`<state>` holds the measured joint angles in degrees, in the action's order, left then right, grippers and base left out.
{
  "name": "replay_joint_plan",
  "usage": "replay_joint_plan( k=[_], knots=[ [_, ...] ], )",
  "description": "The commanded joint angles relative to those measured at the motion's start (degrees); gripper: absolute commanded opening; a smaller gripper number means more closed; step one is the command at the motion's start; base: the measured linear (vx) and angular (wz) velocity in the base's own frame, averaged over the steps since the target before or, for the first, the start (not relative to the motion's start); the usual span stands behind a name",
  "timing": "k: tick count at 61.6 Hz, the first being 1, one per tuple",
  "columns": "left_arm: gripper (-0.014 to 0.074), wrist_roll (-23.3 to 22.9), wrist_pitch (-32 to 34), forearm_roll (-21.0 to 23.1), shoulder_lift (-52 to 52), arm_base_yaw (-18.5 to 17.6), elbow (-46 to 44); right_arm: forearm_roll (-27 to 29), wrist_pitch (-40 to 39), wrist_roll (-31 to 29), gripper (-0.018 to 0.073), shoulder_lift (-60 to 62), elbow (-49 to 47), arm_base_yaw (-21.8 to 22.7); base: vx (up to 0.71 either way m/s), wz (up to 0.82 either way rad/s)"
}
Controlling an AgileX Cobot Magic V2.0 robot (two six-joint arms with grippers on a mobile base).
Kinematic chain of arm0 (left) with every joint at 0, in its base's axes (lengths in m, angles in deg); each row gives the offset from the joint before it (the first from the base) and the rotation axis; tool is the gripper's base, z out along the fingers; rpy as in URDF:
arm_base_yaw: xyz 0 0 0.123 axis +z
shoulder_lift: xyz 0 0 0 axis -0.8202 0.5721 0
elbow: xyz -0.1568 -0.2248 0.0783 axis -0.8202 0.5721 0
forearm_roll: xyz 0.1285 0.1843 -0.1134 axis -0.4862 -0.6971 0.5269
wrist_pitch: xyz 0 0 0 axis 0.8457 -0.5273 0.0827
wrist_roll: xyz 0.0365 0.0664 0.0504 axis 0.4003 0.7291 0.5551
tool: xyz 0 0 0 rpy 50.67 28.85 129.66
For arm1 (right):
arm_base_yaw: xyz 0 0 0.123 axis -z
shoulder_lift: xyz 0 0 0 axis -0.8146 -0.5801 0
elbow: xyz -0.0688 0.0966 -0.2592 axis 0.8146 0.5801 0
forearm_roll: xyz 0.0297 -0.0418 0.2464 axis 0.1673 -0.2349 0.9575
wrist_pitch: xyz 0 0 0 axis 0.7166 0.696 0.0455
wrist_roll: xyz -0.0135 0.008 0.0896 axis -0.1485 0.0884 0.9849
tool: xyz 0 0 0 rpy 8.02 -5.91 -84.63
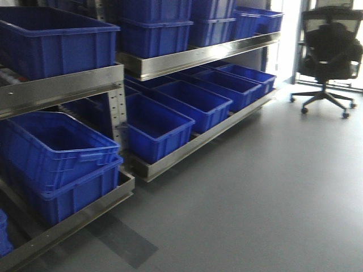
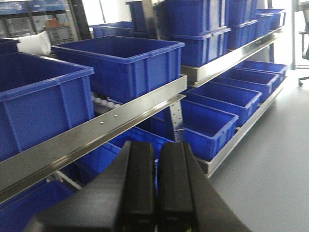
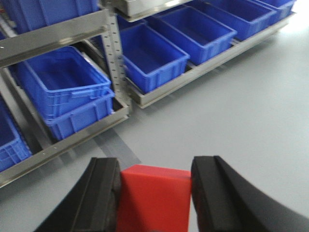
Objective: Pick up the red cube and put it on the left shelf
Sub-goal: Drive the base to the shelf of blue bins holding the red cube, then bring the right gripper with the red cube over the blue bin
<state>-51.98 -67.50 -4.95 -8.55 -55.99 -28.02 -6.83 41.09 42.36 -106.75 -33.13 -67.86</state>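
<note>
In the right wrist view my right gripper (image 3: pixel 154 166) is shut on the red cube (image 3: pixel 153 195), whose sides press against both black pads, held above the grey floor (image 3: pixel 241 106). In the left wrist view my left gripper (image 2: pixel 156 147) is shut and empty, its two black fingers together, pointing at the steel shelf rail (image 2: pixel 96 130) with blue bins (image 2: pixel 120 63) on it. The left shelf (image 1: pixel 57 88) shows in the front view at the left, holding blue bins. Neither gripper shows in the front view.
Two steel shelf racks with several blue plastic bins (image 1: pixel 156 127) line the left side. A perforated upright post (image 1: pixel 118 119) stands between them. A black office chair (image 1: pixel 328 51) stands at the far right. Grey floor (image 1: pixel 255 192) lies open to the right.
</note>
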Motion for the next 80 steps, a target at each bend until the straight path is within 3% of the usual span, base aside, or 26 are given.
replay_joint_plan(
  k=[1, 80],
  knots=[
    [0.0106, 0.0, 5.2, 0.3, 0.4, -0.3, 1.3, -0.6, -4.9, -0.2, 0.0050, 0.1, -1.7, 0.3, 0.41, 0.69],
    [0.0106, 0.0, 5.2, 0.3, 0.4, -0.3, 1.3, -0.6, -4.9, -0.2, 0.0050, 0.1, -1.7, 0.3, 0.34, 0.56]
  ],
)
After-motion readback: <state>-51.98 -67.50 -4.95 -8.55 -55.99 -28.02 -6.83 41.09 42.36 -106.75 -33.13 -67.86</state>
